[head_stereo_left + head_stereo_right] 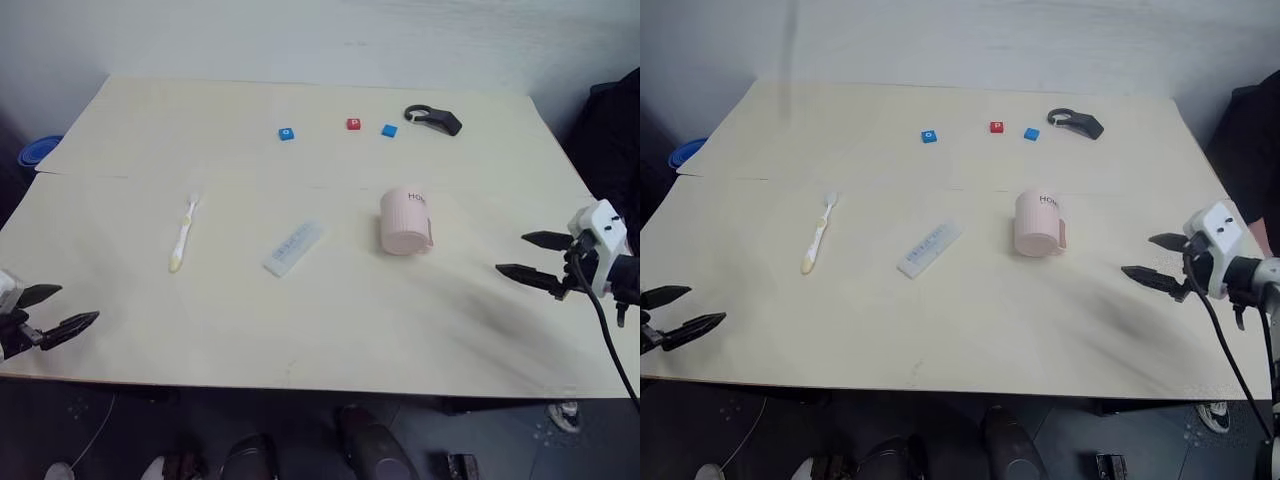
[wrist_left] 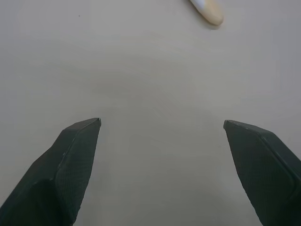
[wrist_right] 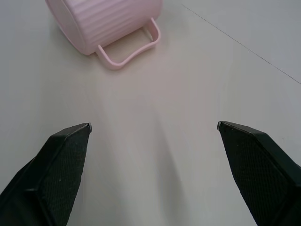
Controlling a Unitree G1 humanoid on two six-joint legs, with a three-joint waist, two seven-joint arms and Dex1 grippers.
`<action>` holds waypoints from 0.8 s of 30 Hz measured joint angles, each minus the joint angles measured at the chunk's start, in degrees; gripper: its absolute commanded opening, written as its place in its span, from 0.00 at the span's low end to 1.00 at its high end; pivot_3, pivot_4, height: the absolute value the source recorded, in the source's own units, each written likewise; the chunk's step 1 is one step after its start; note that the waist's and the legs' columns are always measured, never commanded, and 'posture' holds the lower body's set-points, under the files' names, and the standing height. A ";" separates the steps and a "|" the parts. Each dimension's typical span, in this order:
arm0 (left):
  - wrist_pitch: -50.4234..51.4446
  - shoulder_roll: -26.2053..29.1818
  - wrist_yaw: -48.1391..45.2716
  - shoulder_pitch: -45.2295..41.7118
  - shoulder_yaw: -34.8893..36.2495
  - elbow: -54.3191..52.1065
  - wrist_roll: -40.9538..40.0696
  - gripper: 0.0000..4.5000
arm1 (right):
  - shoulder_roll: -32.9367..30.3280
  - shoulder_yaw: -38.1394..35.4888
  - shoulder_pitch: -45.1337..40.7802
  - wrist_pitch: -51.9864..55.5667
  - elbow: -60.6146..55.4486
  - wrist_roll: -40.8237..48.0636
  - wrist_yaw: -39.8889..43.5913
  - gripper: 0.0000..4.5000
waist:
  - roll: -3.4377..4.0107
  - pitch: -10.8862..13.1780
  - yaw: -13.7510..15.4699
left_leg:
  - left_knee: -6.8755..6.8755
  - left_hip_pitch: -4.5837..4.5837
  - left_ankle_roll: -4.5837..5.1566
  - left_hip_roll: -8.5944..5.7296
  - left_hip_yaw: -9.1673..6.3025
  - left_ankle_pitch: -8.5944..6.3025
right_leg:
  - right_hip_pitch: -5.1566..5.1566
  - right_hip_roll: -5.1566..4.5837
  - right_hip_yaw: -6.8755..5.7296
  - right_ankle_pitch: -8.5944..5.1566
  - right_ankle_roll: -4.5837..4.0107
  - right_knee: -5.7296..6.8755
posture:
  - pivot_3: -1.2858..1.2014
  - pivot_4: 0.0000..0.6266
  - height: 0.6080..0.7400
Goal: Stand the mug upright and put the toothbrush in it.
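The pale pink mug [image 1: 404,221] lies on its side right of the table's middle, its base toward me and its handle [image 3: 128,46] on the right. The white toothbrush [image 1: 183,232] with a pale yellow handle end [image 2: 208,10] lies flat on the left half of the table. My right gripper [image 1: 533,256] hovers open over the table's right side, a hand's width right of the mug, with nothing between its fingers. My left gripper [image 1: 62,308] is open near the front left edge, in front of and left of the toothbrush.
A clear plastic packet [image 1: 292,247] lies between toothbrush and mug. At the back lie two blue blocks [image 1: 286,133], a red block [image 1: 353,124] and a black tool [image 1: 434,119]. The pale table [image 1: 300,330] ends close in front of both grippers. A blue bowl [image 1: 38,151] sits off the left edge.
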 measured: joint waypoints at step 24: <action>2.95 -2.26 0.18 -3.24 -1.76 -3.05 -1.92 0.99 | 0.30 -0.26 2.58 7.05 -7.33 3.61 -0.66 1.00 | -0.01 -0.01 0.08 | 0.03 0.00 -0.01 0.00 -0.02 0.01 | 0.00 0.04 0.00 0.02 0.04 0.06 | 0.52 0.24 1.00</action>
